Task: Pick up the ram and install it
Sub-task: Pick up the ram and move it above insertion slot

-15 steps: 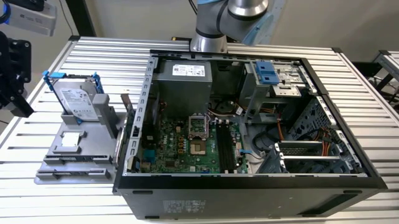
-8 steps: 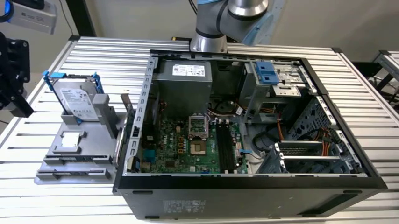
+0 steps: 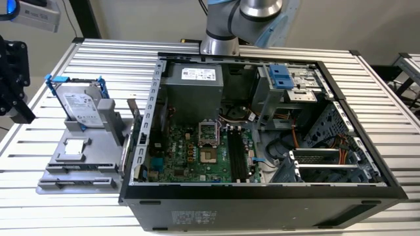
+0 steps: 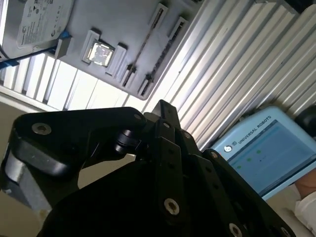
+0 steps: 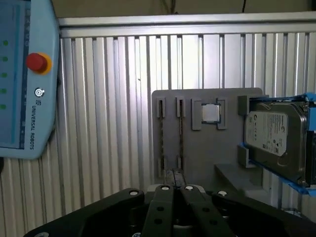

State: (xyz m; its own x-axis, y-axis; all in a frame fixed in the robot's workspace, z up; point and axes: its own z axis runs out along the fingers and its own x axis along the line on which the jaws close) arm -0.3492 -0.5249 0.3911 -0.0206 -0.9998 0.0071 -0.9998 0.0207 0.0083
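Note:
The ram [image 5: 180, 138] stands on edge as a thin dark strip in a slot of the grey holder [image 5: 207, 143], with a second like strip [image 5: 161, 138] beside it. In the second wrist view the same strips [image 4: 144, 45] run across the holder [image 4: 123, 19]. My gripper [image 5: 174, 191] hangs well short of the holder, its black fingers [image 5: 163, 197] pressed together with nothing between them. In the exterior view the gripper [image 3: 21, 114] is at the far left edge, off the holder [image 3: 78, 162] and touching nothing. The open computer case [image 3: 262, 194] with its green motherboard [image 3: 190, 157] lies to the exterior view's right.
A hard drive in a blue frame [image 3: 82, 105] stands upright on the holder, and a silver chip [image 5: 211, 113] sits in a pocket beside the strips. A blue teach pendant [image 5: 24, 79] is held by a person above the slatted metal table [image 3: 85, 54]. The arm's base [image 3: 220, 44] stands behind the case.

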